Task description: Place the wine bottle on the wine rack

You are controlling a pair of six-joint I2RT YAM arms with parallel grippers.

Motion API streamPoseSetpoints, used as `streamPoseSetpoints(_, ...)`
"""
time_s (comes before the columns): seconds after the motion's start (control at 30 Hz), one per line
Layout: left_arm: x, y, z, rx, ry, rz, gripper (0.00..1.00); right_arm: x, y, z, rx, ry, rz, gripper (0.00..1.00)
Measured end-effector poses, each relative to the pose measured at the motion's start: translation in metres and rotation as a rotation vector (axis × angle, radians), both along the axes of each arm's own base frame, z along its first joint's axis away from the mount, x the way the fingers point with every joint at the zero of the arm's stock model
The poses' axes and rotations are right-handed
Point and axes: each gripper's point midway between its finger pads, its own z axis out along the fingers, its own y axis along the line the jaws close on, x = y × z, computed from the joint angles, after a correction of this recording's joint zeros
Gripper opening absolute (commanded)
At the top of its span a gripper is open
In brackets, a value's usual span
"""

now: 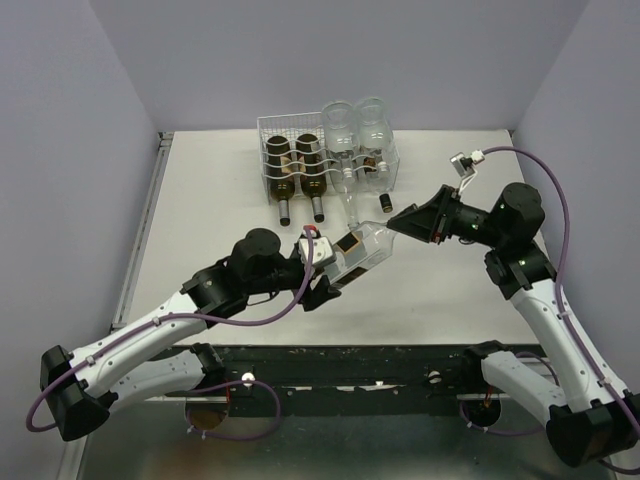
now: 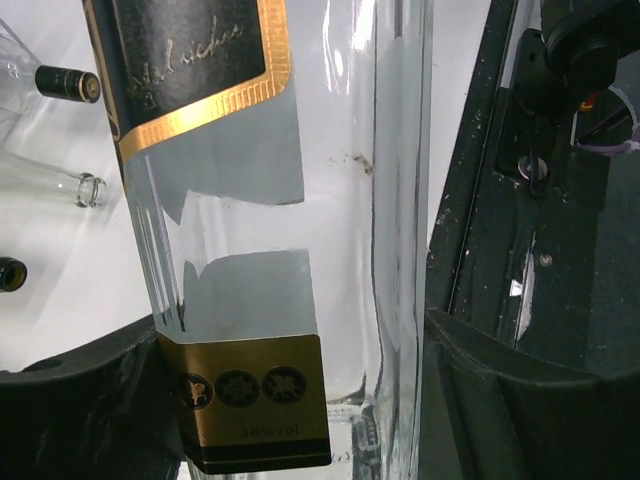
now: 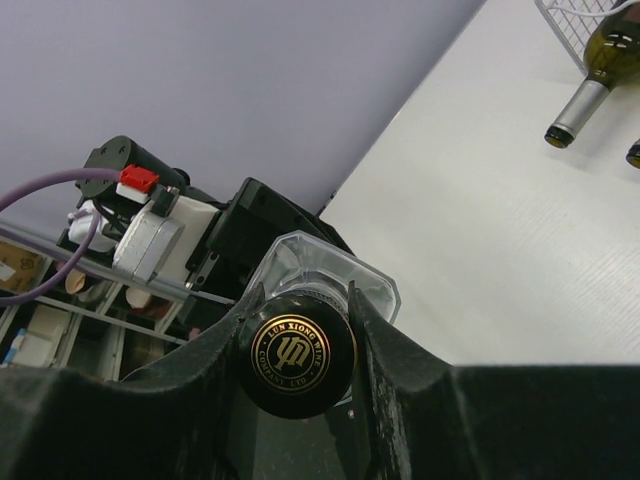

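Bottle held at both ends: a clear glass wine bottle with a black, gold-edged label sits between the two arms over the middle of the white table. It lies at a slant, cap end toward the far right.

The left claw is clamped across the broad lower body. In the left wrist view its black fingers press the glass on either side, level with a small gold band printed with three emblems.

The right claw has the other end. From the right wrist view, the round black cap with its gold emblem sits snug between two black fingers. The faceted glass shoulder shows just behind. Both claws are narrowed onto the same bottle, one at each end.

A white wire-mesh wine rack stands at the far side of the table, apart from the held bottle. Two dark green glass bottles lie side by side in its left half, necks pointing toward the arms. Two clear glass bottles fill the right half. One clear neck juts out of the rack toward the held bottle, and a black-capped neck pokes out just beside it.
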Motion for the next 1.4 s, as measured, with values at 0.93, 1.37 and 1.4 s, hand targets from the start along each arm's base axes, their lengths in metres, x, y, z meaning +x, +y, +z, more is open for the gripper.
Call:
streamPoseSetpoints(0.93, 0.03, 0.059, -0.017, 0.335, -0.816, -0.134, 0.0, -0.019, -0.047, 0.017, -0.319, -0.191, -0.223, 1.0)
streamPoseSetpoints(1.37, 0.032, 0.057, -0.016, 0.451, -1.089, -0.304, 0.0, -0.054, -0.033, -0.028, -0.382, -0.139, 0.021, 0.98)
streamPoseSetpoints(1.4, 0.031, 0.056, -0.016, 0.451, -1.098, -0.311, 0.0, -0.057, -0.032, -0.029, -0.387, -0.137, 0.033, 0.96)
